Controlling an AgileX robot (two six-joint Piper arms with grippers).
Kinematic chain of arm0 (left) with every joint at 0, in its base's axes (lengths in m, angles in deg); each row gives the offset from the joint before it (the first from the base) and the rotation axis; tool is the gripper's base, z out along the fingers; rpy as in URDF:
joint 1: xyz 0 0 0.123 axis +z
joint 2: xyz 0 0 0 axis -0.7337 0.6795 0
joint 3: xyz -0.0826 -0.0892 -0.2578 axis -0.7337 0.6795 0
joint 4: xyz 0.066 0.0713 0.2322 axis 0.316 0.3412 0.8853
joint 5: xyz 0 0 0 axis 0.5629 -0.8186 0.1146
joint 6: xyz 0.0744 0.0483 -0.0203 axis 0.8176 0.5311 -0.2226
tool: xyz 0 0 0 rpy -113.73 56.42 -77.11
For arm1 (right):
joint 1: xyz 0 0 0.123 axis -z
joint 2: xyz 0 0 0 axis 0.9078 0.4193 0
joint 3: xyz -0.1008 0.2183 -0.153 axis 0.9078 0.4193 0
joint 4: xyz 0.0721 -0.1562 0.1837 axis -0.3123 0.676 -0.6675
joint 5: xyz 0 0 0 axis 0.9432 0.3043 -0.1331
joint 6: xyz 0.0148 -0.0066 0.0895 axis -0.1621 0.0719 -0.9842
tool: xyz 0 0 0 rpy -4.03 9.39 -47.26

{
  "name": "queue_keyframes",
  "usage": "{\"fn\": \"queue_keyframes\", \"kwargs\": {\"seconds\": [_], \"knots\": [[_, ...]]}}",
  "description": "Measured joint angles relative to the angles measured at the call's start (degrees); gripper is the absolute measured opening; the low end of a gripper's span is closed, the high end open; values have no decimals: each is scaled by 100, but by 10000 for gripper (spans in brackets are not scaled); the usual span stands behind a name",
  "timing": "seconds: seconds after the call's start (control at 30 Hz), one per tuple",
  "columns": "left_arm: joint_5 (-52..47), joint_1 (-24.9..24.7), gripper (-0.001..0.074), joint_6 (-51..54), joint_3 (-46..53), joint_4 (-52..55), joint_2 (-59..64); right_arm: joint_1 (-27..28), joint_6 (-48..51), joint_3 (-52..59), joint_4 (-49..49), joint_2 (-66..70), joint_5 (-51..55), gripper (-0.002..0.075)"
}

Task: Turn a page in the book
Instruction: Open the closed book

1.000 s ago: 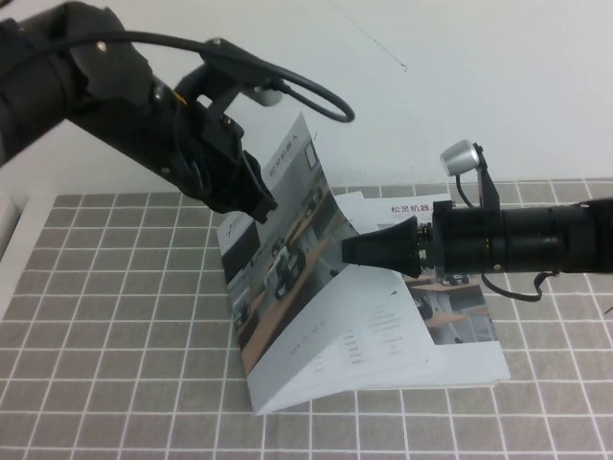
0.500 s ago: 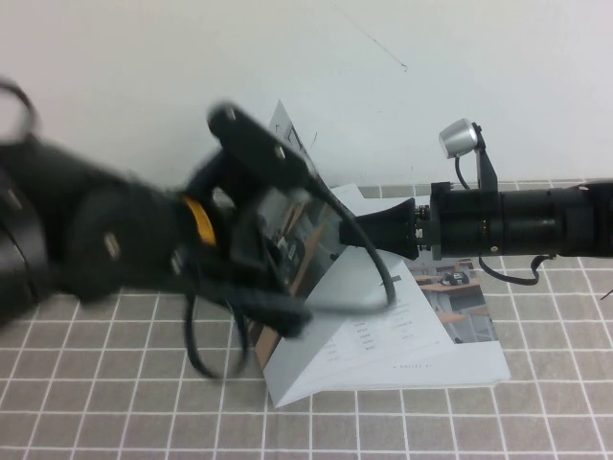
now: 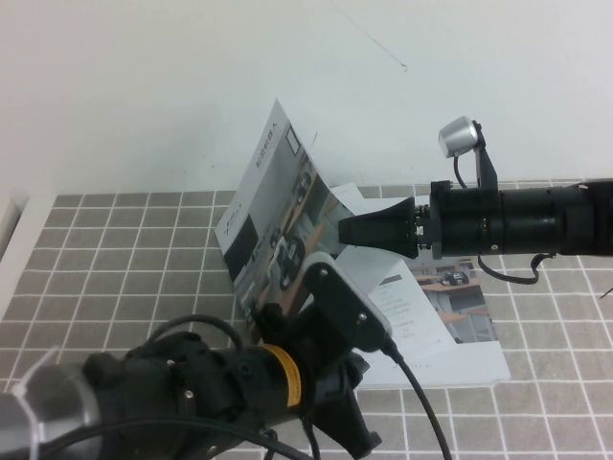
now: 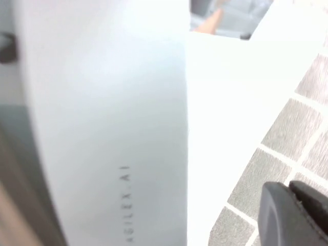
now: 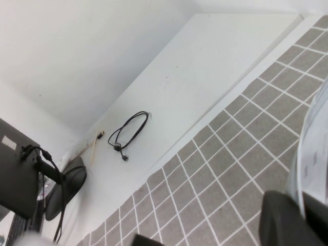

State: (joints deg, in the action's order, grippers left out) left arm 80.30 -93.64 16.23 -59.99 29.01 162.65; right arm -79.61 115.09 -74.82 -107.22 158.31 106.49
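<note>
On the grey tiled mat (image 3: 115,287), the book (image 3: 421,326) lay open, its cover (image 3: 273,211) raised steeply against the white wall (image 3: 144,96). Right gripper (image 3: 343,230) reached in level from the right, jaws pressed together on the lifted cover's edge. Left gripper (image 4: 292,215) sat low at the near edge, just beside the book's near-left corner; its jaws were shut. Left arm (image 3: 211,393) blocked the book's near-left corner in the high view. A black cable (image 5: 127,129) lay coiled on a white surface beyond the mat.
</note>
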Motion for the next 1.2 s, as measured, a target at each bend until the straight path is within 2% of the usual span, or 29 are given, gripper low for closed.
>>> {"fn": "queue_keyframes", "kwargs": {"seconds": [0.2,0.47,0.6,0.7,0.87,1.07,1.2], "knots": [[-434,-92,-4,582,-282,-46,227,0,-21,0,0,0,0,6],[-822,-104,-4,85,-475,-88,-313,0,-21,0,0,0,0,6],[-972,-76,-4,-433,-477,-88,-914,0,-21,0,0,0,0,6],[-1158,56,-4,-1211,-477,-88,-1259,0,-44,0,0,0,0,6],[-945,104,-4,-2230,-101,285,-1565,0,-87,0,2,0,0,6],[-1198,-259,-4,-2267,444,1634,-1555,0,-152,0,2,0,0,6],[-1715,-559,-4,-2582,479,3860,-1555,0,-150,0,2,0,0,6]]}}
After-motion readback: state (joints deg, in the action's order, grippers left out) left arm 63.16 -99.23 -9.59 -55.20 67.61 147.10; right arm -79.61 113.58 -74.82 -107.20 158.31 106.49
